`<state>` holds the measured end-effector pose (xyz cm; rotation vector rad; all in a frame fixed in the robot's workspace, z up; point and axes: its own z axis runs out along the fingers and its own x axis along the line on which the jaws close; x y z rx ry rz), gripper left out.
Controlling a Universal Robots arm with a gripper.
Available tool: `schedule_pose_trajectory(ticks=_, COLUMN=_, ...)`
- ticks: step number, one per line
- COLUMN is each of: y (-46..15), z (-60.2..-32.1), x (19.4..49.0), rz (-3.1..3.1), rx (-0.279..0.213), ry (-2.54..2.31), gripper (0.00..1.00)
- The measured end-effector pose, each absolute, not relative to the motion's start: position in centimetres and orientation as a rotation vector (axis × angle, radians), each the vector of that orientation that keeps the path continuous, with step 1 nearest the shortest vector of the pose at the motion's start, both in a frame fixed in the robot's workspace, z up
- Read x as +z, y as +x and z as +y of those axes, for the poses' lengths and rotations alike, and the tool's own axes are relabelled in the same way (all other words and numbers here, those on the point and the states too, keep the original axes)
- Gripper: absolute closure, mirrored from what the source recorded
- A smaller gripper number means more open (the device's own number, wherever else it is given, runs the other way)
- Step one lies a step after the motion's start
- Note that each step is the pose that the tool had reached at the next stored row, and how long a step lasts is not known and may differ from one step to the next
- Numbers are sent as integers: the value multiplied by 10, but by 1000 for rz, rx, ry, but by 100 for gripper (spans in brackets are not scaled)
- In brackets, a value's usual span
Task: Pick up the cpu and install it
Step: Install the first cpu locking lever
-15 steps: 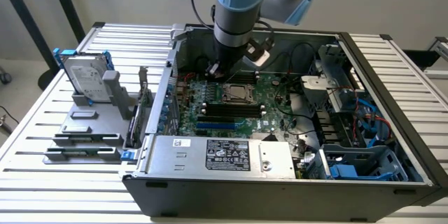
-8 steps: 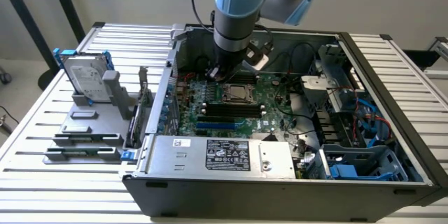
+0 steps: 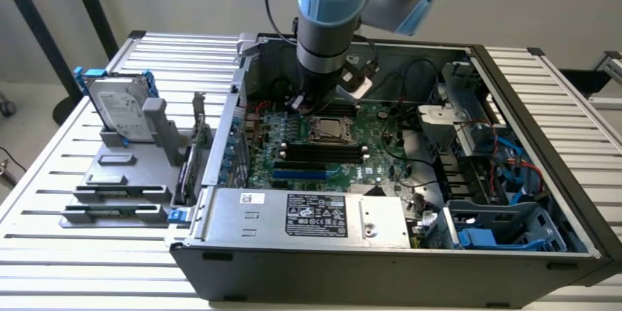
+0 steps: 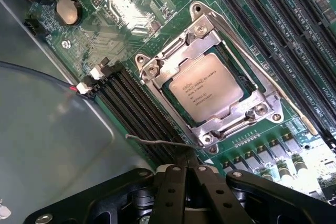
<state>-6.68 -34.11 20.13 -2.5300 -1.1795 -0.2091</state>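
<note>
On the exterior view's left, a silver hard drive [image 3: 119, 111] with blue brackets stands upright in a grey holder [image 3: 131, 172] on the slatted desk [image 3: 58, 253], well apart from the cpu. Nearer the cpu lies the open computer case [image 3: 408, 264], with a grey power supply box [image 3: 306, 216] bearing a white label along its front edge. The green motherboard [image 3: 384, 158] fills the case floor, and black memory slots [image 3: 321, 154] lie between the power supply box and the cpu. The cpu [image 3: 333, 127] [image 4: 206, 89] sits flat in its socket on the motherboard, framed by the metal socket bracket [image 4: 210, 40]. The arm [image 3: 331, 12] comes down from above, and the hand [image 3: 303, 101] [image 4: 187, 163] hangs just beside the cpu, fingers pressed together and holding nothing. On the exterior view's right of the cpu stands a drive cage [image 3: 486, 136] with blue cables [image 3: 529, 172].
</note>
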Motion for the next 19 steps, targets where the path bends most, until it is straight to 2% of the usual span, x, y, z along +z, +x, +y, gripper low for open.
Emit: schedule_pose_trajectory(ticks=19, y=-62, z=-339, x=198, rz=-1190, rx=-193, ry=-2554, gripper=89)
